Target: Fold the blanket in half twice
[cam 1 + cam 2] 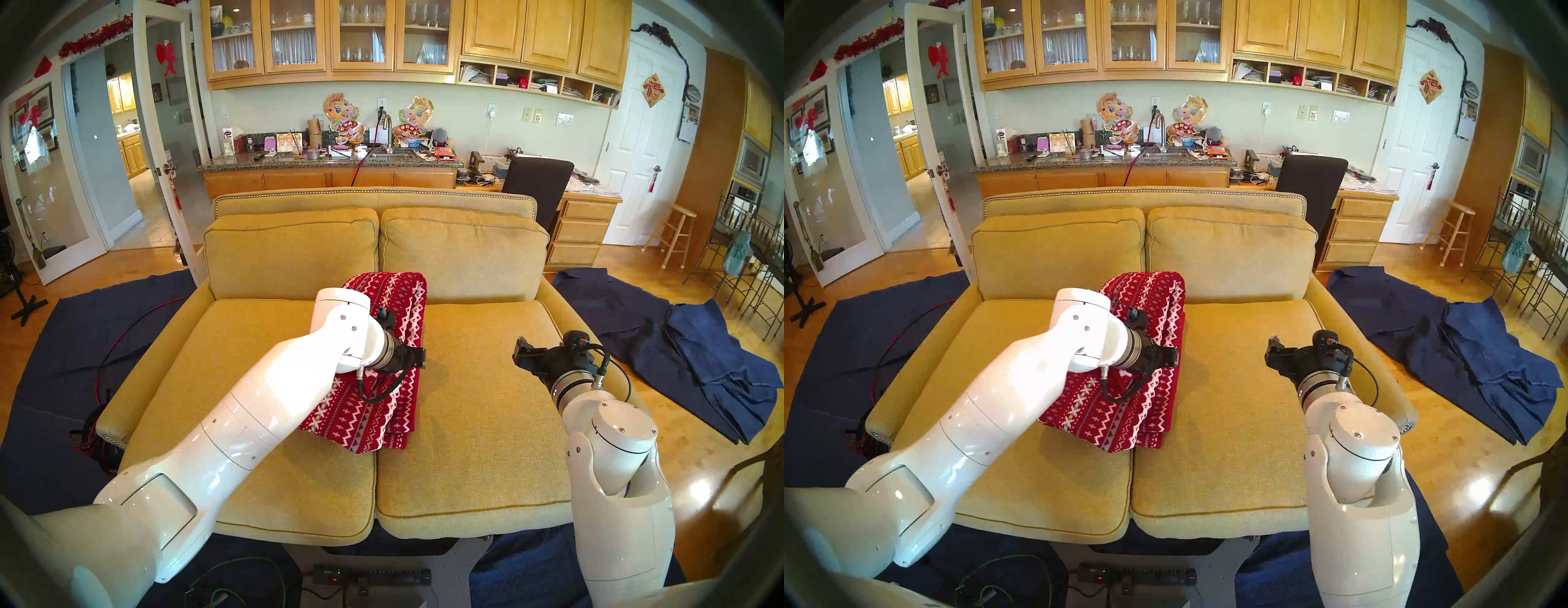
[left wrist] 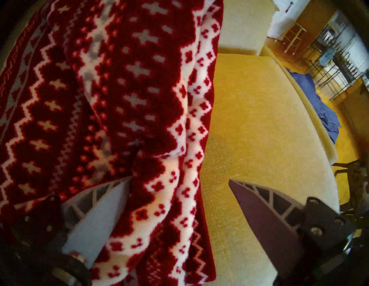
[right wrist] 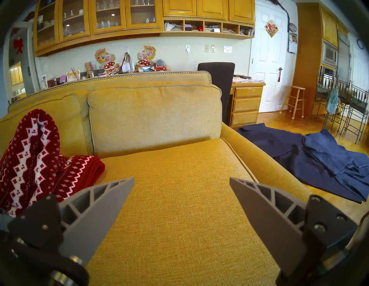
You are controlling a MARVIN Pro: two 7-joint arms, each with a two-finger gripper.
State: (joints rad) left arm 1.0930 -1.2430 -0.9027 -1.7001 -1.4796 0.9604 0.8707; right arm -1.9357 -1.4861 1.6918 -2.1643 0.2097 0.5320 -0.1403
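Note:
The red blanket (image 1: 382,373) with white and grey Nordic stripes lies folded in several layers, a long narrow stack along the middle of the yellow sofa seat (image 1: 466,424), its far end leaning against the back cushions. It also shows in the right head view (image 1: 1144,382), the left wrist view (image 2: 119,99) and the right wrist view (image 3: 30,159). My left gripper (image 1: 422,357) is open just above the blanket's right edge; one finger (image 2: 103,209) is over the cloth, the other (image 2: 265,211) over bare seat. My right gripper (image 1: 518,350) is open and empty above the right seat cushion (image 3: 179,199).
Dark navy cloths (image 1: 687,352) lie on the wood floor right of the sofa and another (image 1: 76,352) on the left. The sofa's back cushions (image 1: 462,250) rise behind the blanket. A cable and power strip (image 1: 373,577) lie on the floor at the front.

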